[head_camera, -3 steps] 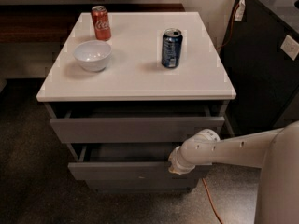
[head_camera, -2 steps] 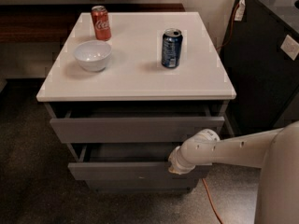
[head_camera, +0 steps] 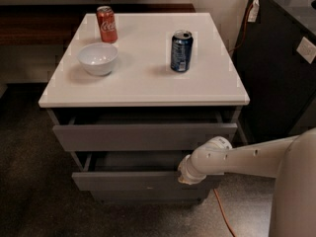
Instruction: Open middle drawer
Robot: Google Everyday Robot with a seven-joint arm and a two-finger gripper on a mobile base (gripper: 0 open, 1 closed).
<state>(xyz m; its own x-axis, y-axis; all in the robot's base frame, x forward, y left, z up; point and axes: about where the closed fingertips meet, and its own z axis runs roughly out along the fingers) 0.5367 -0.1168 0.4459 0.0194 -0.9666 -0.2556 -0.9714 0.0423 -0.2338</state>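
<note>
The grey cabinet has three flat fronts under a white top (head_camera: 143,90). The middle drawer (head_camera: 128,180) stands pulled out toward me, further than the front above it, and its dark inside shows behind its top edge. My gripper (head_camera: 186,176) is at the end of the white arm that reaches in from the right. It sits at the top edge of the middle drawer's front, near its right end.
The top drawer (head_camera: 143,135) is also out a little. The bottom front (head_camera: 148,196) is mostly hidden below. A white bowl (head_camera: 98,58), a red can (head_camera: 106,23) and a blue can (head_camera: 181,51) stand on the top. A black unit (head_camera: 281,68) stands at right, and an orange cable (head_camera: 222,214) lies on the floor.
</note>
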